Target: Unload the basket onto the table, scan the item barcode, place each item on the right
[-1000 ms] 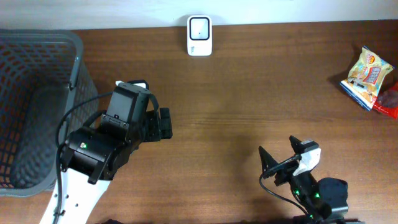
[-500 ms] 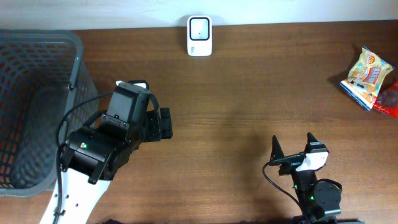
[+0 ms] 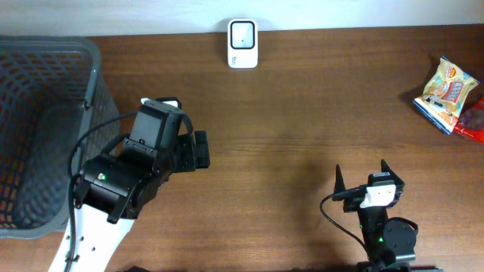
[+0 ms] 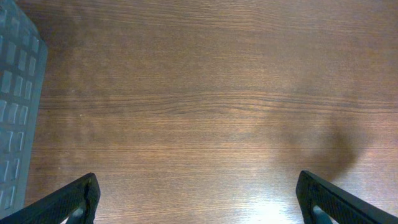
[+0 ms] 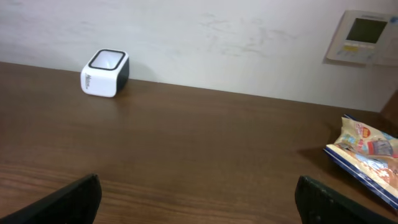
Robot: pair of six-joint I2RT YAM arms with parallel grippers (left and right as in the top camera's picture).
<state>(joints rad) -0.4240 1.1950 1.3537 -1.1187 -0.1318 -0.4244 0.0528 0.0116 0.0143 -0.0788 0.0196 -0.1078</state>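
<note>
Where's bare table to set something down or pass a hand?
Biggest bare patch: middle of the table, between the scanner at the back, the left arm, the right hand in front and the snack bag far right. Crowded: left side, basket plus arm; right edge, bag beside a red packet.

- White scanner (image 5: 104, 73), upper left of the right wrist view: a dark word on its side, too small to read.
- Snack bag (image 5: 367, 155), right edge: colourful print, blurred, illegible.
- Wall panel (image 5: 365, 36), upper right: nothing legible.
</note>
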